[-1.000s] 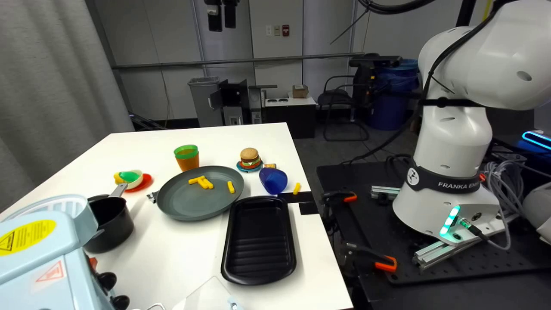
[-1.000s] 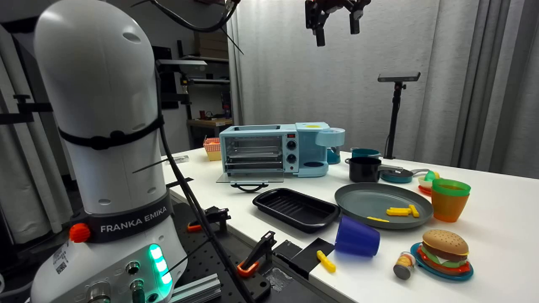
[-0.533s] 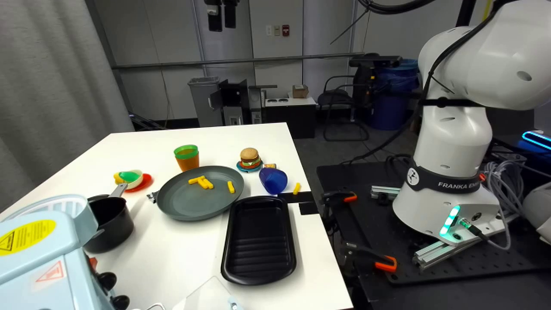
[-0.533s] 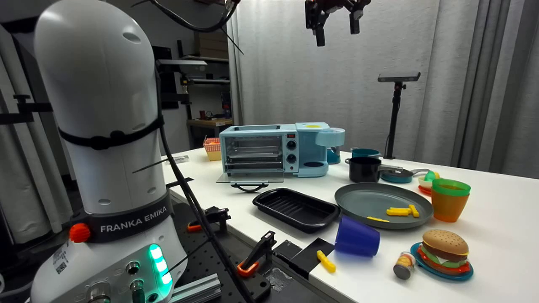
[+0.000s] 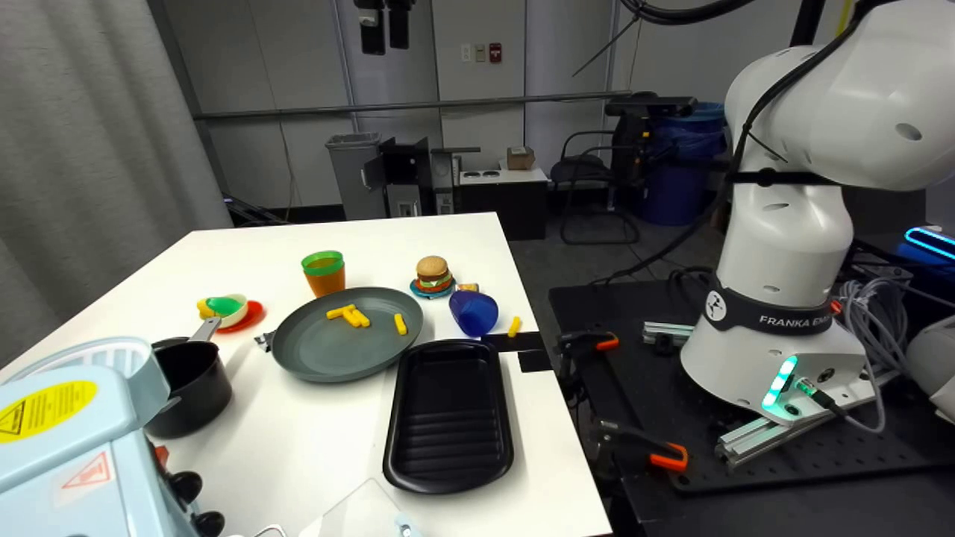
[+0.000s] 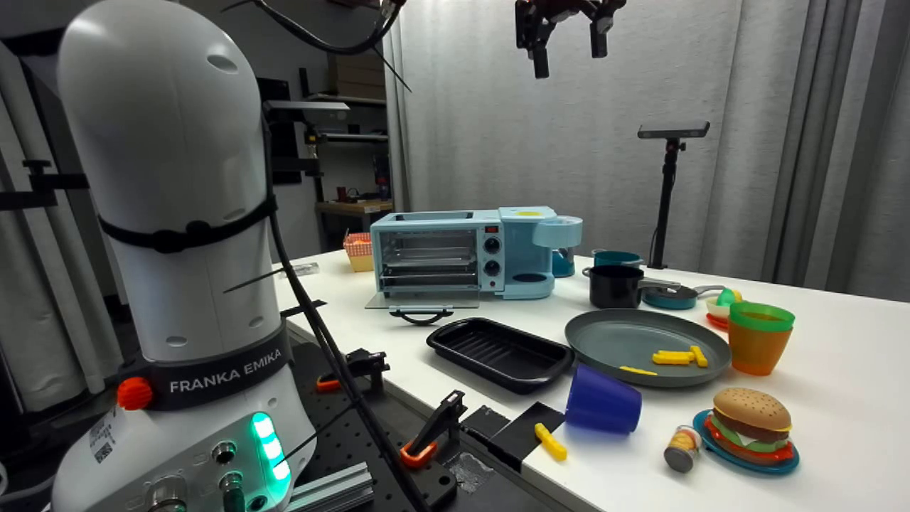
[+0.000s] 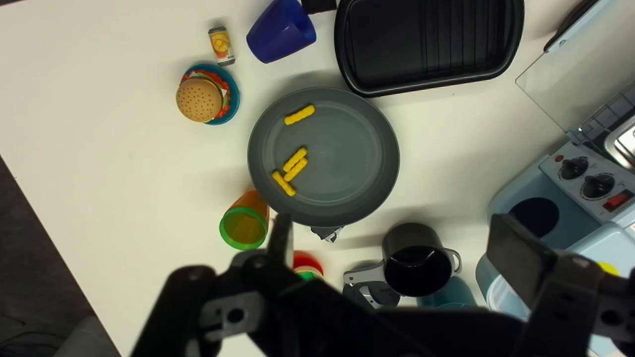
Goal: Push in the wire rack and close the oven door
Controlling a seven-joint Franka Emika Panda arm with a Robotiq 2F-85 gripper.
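In an exterior view my gripper [image 6: 570, 58] hangs at the top of the frame, right of the middle, high above the table [image 6: 853, 355] and well apart from everything on it. Its 2 fingers [image 7: 518, 255] are spread wide; in the wrist view they reach up from the bottom, 1 left of the middle and 1 toward the right edge, both blurred. My white arm [image 6: 202, 306] fills the left of an exterior view.

The light-blue oven [image 6: 492, 257] stands on the table near the middle of that frame. Its glass door [image 6: 426, 300] is down, laid out in front, with the black handle [image 6: 421, 317] at the outer edge. At the right edge of the wrist view I see part of the wire rack [image 7: 607, 115], just beside the door and cut off by the frame; I cannot tell how far into the oven it sits.

The black tray [image 7: 431, 44] lies at the upper right of the wrist view, just beside the grey pan [image 7: 347, 153] at the middle, which holds 4 yellow sticks [image 7: 299, 114]. At the top, left of the middle, a blue cup [image 7: 275, 32] lies on its side, near a can [image 7: 221, 45]. A burger [image 7: 199, 100] sits on a teal plate [image 7: 234, 99] beside the can. A black pot [image 7: 411, 235] stands at the lower right, near the oven.
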